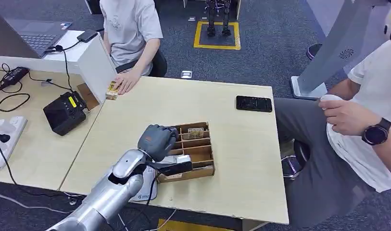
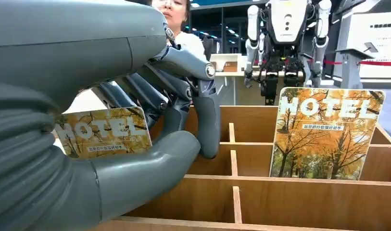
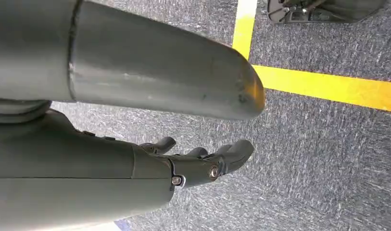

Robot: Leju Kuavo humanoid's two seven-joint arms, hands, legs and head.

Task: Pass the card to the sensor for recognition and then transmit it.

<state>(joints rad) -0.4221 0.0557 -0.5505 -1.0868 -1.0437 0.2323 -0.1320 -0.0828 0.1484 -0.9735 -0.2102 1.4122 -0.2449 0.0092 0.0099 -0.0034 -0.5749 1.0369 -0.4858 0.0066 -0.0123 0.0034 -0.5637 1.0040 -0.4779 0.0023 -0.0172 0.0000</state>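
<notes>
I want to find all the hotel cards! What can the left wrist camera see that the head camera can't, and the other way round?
Left wrist view alone: the card pinched in the left hand, with HOTEL and autumn trees printed on it. Head view alone: the black sensor box, the phone and a person's hand on more cards. Both: the wooden box with another card standing in it.

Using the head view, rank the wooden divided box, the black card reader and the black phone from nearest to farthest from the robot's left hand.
1. Wooden divided box: directly under the left hand.
2. Black card reader: on the adjoining desk, on the robot's left.
3. Black phone: near the table's far right edge.
</notes>
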